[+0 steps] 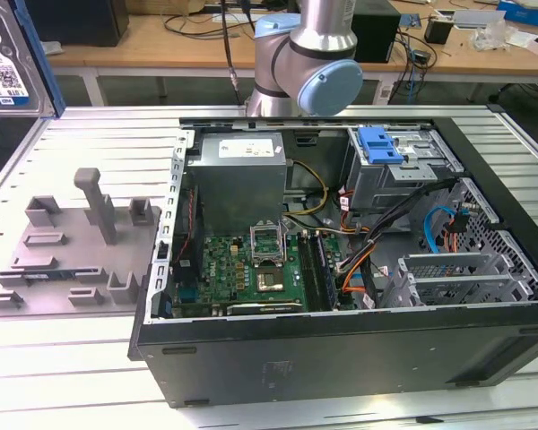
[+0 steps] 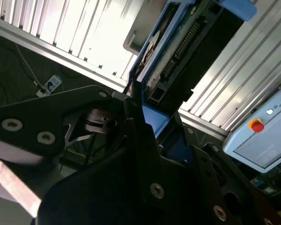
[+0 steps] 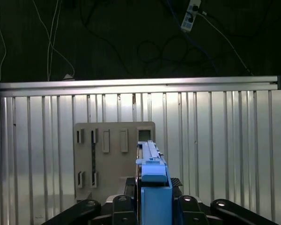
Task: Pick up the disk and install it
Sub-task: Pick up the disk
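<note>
Pick-up done: gripper (image 3: 153,207) pinches the disk (image 1: 13,58) on edge, raised over the grey fixture (image 1: 81,242) beside the open computer case (image 1: 341,351); installing not yet done.

Exterior view evenly bright; glare washes ribbed table (image 2: 93,33); gripper (image 2: 152,117) dark in the wrist views

The disk (image 1: 4,63) is cut off by the exterior view's top and left edges, so its held end cannot be seen. In the second wrist view the claw (image 2: 152,124) clamps the disk, and the dark fingers (image 2: 139,138) cover its near end. Beyond the claw, the grey fixture plate (image 3: 112,168) is partly hidden behind the disk's edge.
</note>
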Robot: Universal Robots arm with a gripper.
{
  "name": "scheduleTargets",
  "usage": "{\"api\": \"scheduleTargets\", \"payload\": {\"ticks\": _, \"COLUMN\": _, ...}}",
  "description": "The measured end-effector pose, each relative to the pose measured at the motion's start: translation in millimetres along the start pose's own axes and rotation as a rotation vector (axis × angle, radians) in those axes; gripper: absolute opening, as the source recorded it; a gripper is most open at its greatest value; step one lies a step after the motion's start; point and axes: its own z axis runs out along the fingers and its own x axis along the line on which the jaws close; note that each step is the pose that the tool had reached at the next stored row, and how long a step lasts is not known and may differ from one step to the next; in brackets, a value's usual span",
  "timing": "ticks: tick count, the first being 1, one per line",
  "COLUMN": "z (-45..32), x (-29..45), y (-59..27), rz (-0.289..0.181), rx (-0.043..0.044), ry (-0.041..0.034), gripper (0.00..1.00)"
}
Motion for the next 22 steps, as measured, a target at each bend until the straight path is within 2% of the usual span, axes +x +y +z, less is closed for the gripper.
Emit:
{"api": "scheduleTargets", "payload": {"ticks": 5, "z": -0.1, "x": 0.6, "y": -0.9, "rz": 0.0, "rx": 0.0, "ry": 0.0002, "gripper": 0.36}}
{"api": "scheduleTargets", "payload": {"ticks": 9, "z": -1.2, "x": 6.3, "y": -21.6, "rz": 0.0, "rx": -0.0016, "ry": 0.0001, "gripper": 0.36}}
{"api": "scheduleTargets", "payload": {"ticks": 10, "z": -2.0, "x": 9.6, "y": -32.0, "rz": 0.0, "rx": -0.0031, "ry": 0.0002, "gripper": 0.36}}
{"api": "scheduleTargets", "payload": {"ticks": 12, "z": -2.6, "x": 14.3, "y": -45.8, "rz": 0.0, "rx": -0.0049, "ry": 0.0002, "gripper": 0.36}}
{"api": "scheduleTargets", "payload": {"ticks": 19, "z": -3.7, "x": 25.2, "y": -78.7, "rz": 0.0, "rx": -0.0095, "ry": 0.0004, "gripper": 0.36}}
{"api": "scheduleTargets", "payload": {"ticks": 22, "z": -4.2, "x": 31.1, "y": -96.8, "rz": 0.0, "rx": -0.0119, "ry": 0.0006, "gripper": 0.36}}
